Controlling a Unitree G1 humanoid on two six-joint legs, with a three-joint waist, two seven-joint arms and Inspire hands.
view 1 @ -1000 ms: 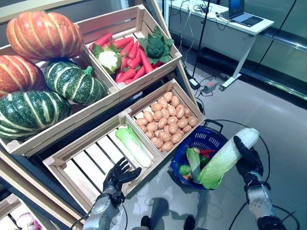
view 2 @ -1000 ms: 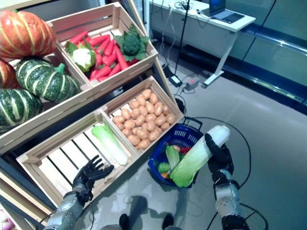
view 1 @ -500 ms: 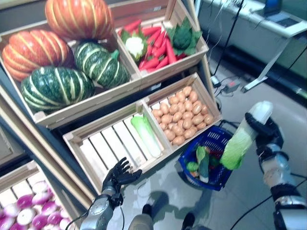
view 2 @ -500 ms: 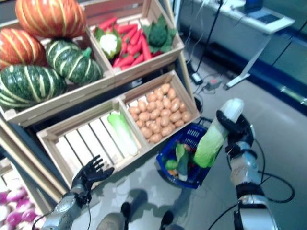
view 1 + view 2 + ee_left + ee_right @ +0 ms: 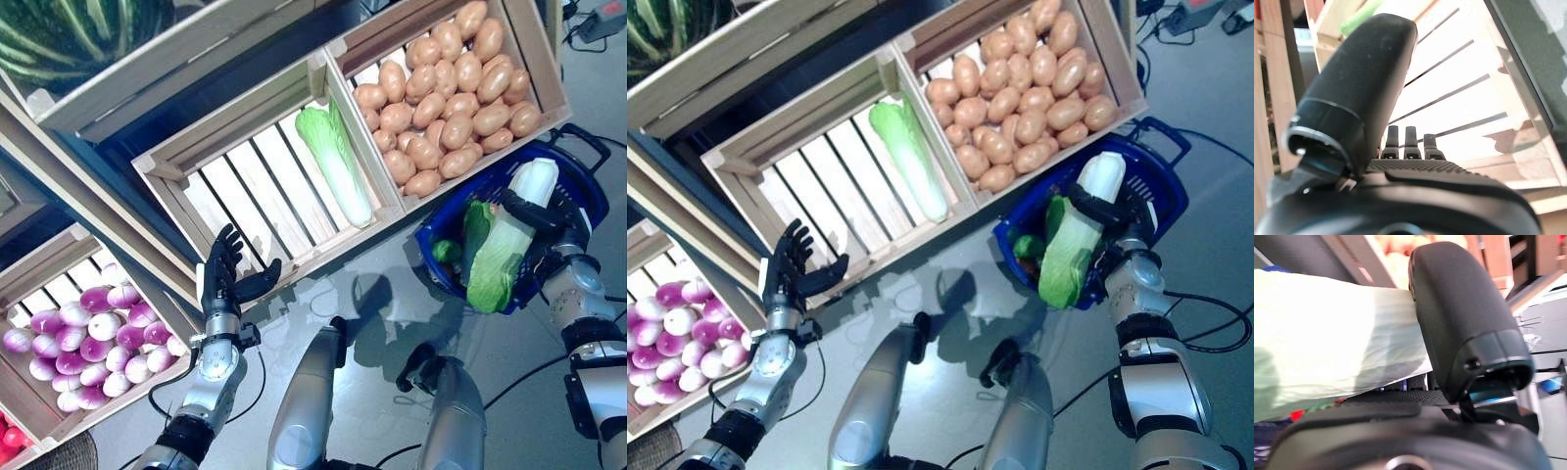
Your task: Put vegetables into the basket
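I have the right hand wrapped round the white stalk end of a cabbage, fingers and thumb curled tight on it; the right wrist view shows the pale stalk pressed under the thumb. I hold it by the firm end, I judge, so the leafy end hangs down and goes into the basket first. The leaf tip already reaches over the near rim, among the greens lying inside. The basket stands on the floor, just below the corner of the potato crate.

The left hand holds nothing. Its fingers are straight and spread, raised at the front edge of the slatted crate, where a second cabbage lies against the right-hand wall. I read that as waiting, clear of the work.

I can't make out what else lies in the basket: dark green shapes, and a bit of red in the wrist view. The cabbage hides much of the inside. Only a cut-off corner of a striped squash shows on the upper shelf. Purple turnips fill a lower crate, partly out of view.
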